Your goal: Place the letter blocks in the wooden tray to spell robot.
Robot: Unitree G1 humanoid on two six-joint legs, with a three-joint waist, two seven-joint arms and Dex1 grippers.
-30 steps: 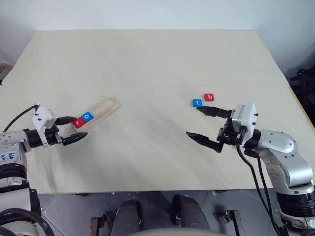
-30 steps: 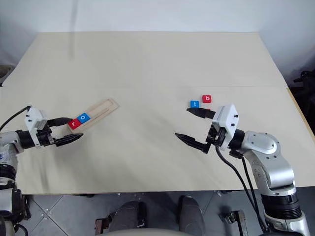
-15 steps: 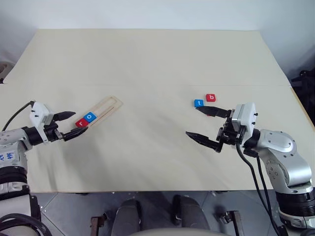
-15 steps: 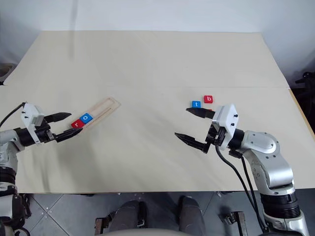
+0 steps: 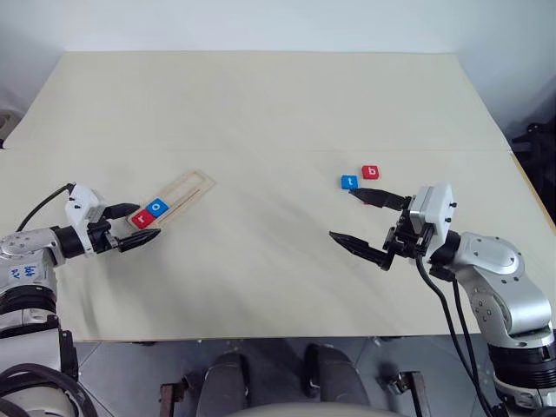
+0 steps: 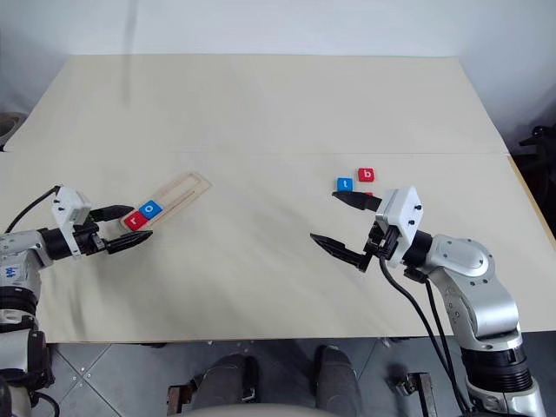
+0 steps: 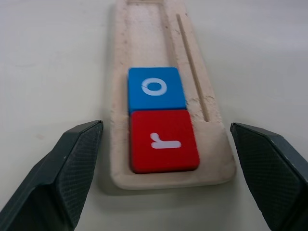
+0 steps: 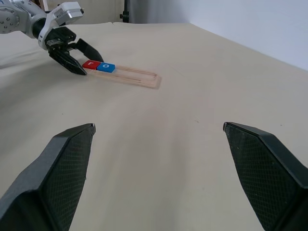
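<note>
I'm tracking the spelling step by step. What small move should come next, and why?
Probably the right gripper, open, should reach for the red b block: the wooden tray holds only r and o, so b comes next.

The worktop (image 5: 261, 113) is a plain pale beige, with no pattern. The wooden tray (image 7: 192, 62) is light, unpainted wood, a little rougher in tone inside its slot. In it sit a red block (image 7: 163, 140) with a white lowercase r and a blue block (image 7: 155, 89) with a white o. Apart on the worktop lie a blue t block (image 5: 349, 182) and a red b block (image 5: 371, 172), both lettered in white. Both end effectors have black fingers (image 7: 72, 168) with a fine mesh texture and white housings (image 5: 433, 208).
</note>
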